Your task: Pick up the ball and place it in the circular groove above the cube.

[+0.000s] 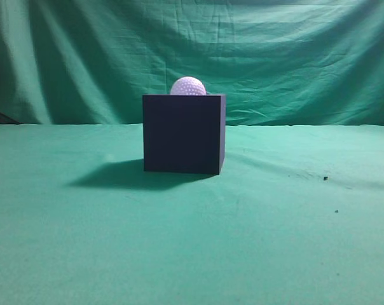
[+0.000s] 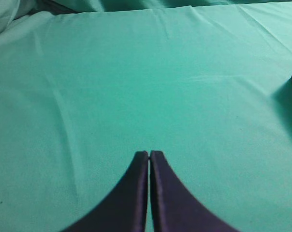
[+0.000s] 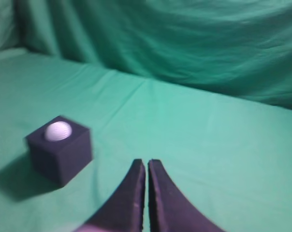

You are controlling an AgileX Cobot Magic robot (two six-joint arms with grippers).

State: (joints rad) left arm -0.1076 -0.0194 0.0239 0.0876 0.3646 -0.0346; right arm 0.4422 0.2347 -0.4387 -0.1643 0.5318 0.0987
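While the ball [image 1: 187,86] sits sunk partway into the top of the cube [image 1: 183,134], nested in the groove as the task asks, neither arm has anything left to carry. The left pincer [image 2: 149,154] hangs over bare green worktop [image 2: 136,87], its tips pressed together on nothing, and the right pincer [image 3: 146,163] is likewise closed and empty, well apart from the cube. The seated ball looks steady, so the job seems finished.

Dim, soft light — cube [image 1: 183,133] shadow falls left (right wrist view blurred).
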